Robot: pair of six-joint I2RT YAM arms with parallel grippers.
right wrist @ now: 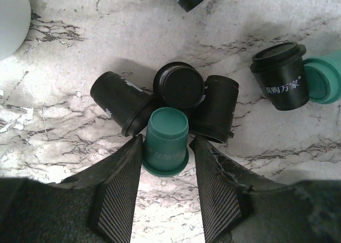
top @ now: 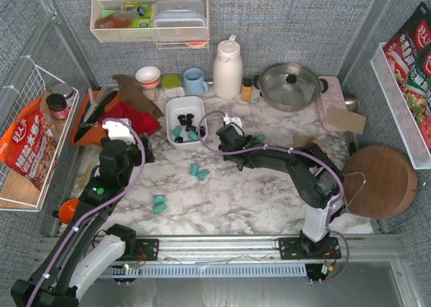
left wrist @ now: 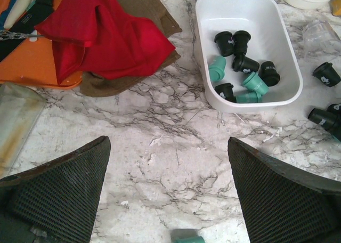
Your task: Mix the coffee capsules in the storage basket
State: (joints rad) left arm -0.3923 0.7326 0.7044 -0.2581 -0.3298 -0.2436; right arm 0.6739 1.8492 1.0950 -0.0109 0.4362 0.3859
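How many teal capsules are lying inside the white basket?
3 teal capsules: one by the basket's left wall, one in the middle, one against the near wall. Black capsules may hide more.

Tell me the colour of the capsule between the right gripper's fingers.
The capsule is teal; the right wrist view shows it best.

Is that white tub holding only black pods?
No, the white tub holds several teal pods lying among the black ones.
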